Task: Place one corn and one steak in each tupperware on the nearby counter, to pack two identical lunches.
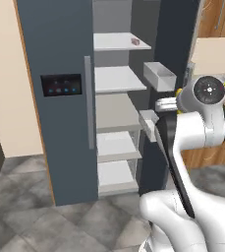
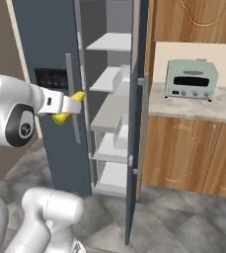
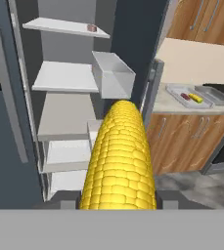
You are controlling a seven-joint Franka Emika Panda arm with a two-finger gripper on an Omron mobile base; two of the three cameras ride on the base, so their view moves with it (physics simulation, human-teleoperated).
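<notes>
The gripper (image 2: 76, 104) is closed on a corn cob (image 3: 119, 156), which points forward from it toward the open fridge (image 1: 60, 123). The hand view shows, far ahead and to the right of the gripper, two grey tupperware trays (image 3: 209, 95) on the beige counter (image 3: 169, 103), the nearer one holding a second corn cob (image 3: 195, 97) beside a steak (image 3: 185, 96), and another steak (image 3: 91, 28) on the top fridge shelf (image 3: 64, 27). The right base view shows a pale-green toaster oven (image 2: 191, 79) on the counter, right of the gripper, over brown cabinet doors (image 2: 183, 153) and a grey tiled floor (image 2: 183, 217).

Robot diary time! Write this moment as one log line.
pincer: shut on corn | fridge: open | steak: top shelf | trays: counter
</notes>
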